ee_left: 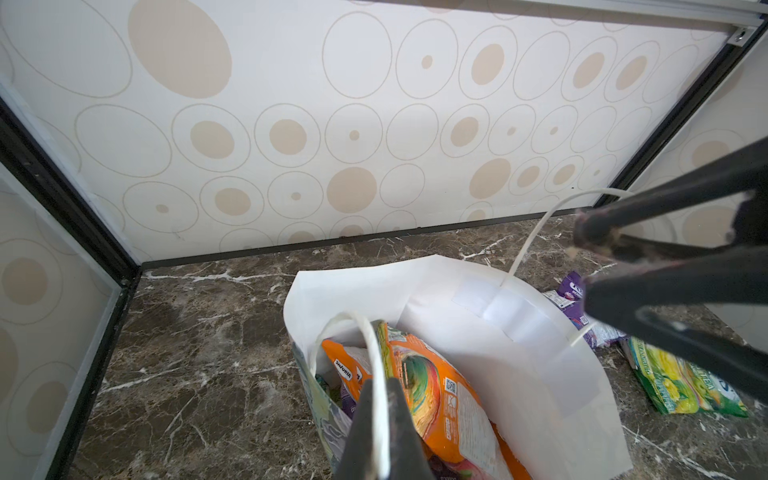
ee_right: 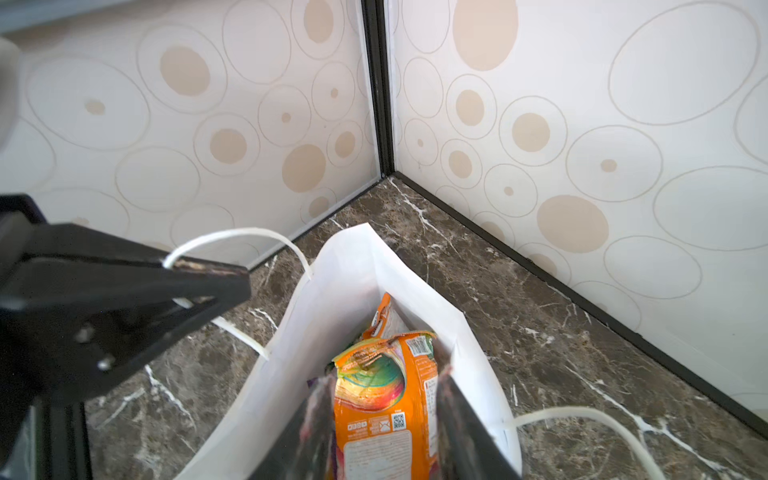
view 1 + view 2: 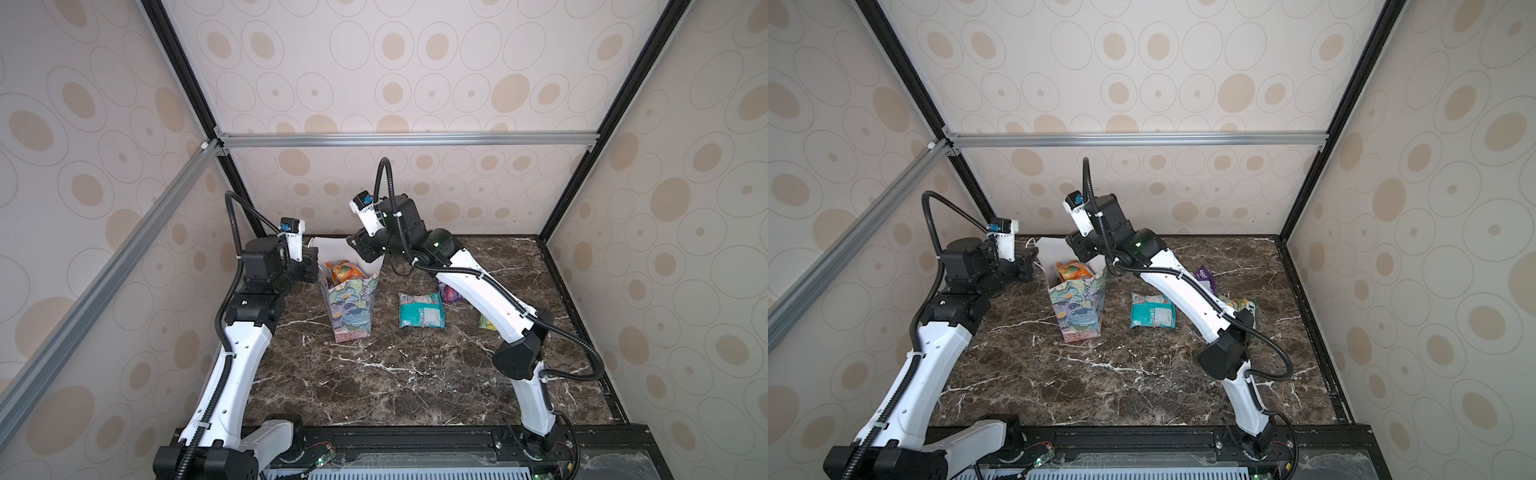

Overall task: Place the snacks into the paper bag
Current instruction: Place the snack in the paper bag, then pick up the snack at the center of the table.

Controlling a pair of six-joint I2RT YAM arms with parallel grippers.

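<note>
Paper bag (image 3: 353, 309) is stood upright near counter's (image 3: 395, 386) far edge. Its cord handle (image 1: 372, 345) is clamped in left gripper (image 1: 379, 381). Jaws of right gripper (image 2: 384, 374) are parted over orange packet (image 2: 382, 419) seen inside.

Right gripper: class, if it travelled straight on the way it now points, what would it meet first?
The orange packet in the paper bag: it stands right between the right gripper's parted fingers, which point down into the bag. Beyond it, probably the bag's floor; depth is unclear.
</note>
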